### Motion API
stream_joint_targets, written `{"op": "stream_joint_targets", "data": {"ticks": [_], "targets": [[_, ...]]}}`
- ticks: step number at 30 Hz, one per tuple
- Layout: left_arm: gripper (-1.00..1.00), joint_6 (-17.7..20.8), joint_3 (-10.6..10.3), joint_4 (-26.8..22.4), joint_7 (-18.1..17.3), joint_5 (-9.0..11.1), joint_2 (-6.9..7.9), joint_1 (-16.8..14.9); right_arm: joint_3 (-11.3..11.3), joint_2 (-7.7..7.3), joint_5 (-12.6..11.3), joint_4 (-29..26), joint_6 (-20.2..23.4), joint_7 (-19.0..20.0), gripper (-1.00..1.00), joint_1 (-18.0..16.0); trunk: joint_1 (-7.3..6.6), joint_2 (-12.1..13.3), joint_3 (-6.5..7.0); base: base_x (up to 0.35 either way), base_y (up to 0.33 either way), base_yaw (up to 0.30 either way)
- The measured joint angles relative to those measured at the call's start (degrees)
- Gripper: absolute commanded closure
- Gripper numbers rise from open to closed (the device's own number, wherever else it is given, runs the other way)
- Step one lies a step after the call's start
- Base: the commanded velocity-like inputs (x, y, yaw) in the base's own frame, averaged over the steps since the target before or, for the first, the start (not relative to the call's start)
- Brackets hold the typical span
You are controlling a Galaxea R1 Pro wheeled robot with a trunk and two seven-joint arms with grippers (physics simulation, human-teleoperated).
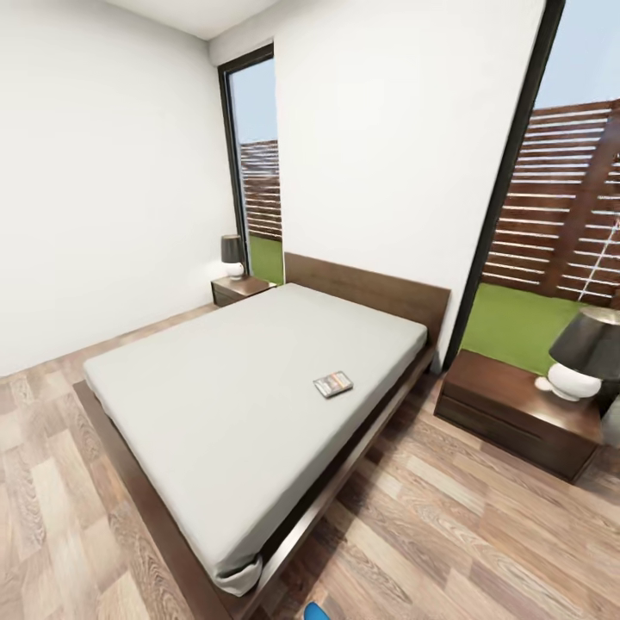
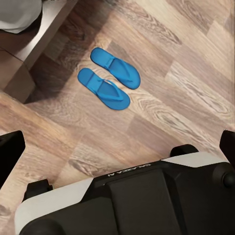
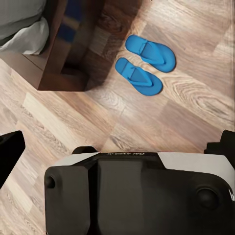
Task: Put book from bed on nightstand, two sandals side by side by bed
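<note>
My left jaws and right jaws spread wide and empty, two blue sandals side by side on the floor near the bed corner, book flat on the mattress.

Open wood floor between bed and right nightstand. Lamp takes that nightstand's far end; near half of top bare. Sandals on floor just beside bed corner.
</note>
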Motion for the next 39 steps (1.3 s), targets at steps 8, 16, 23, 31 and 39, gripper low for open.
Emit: {"op": "stream_joint_targets", "data": {"ticks": [8,16,23,31,39], "targets": [[-1.00,0.00,0.00,0.00,0.00,-0.03,-0.01,0.00,0.00,0.00,0.00,0.00,0.03,0.03,-1.00,0.00,0.00,0.00,0.00,0.000,0.000,-0.300],[-1.00,0.00,0.00,0.00,0.00,-0.02,-0.02,0.00,0.00,0.00,0.00,0.00,0.03,0.05,-1.00,0.01,0.00,0.00,0.00,0.000,0.000,-0.300],[-1.00,0.00,0.00,0.00,0.00,-0.08,-0.02,0.00,0.00,0.00,0.00,0.00,0.04,0.03,-1.00,0.00,0.00,0.00,0.00,0.000,0.000,-0.300],[-1.00,0.00,0.00,0.09,0.00,-0.08,-0.02,0.00,0.00,0.00,0.00,0.00,0.04,0.03,-1.00,0.01,0.00,0.00,0.00,0.000,0.000,-0.300],[-1.00,0.00,-0.01,0.09,0.00,-0.08,-0.02,0.00,0.00,0.00,0.00,0.00,0.03,0.02,-1.00,0.00,0.00,0.00,0.00,0.000,0.000,-0.300]]}}
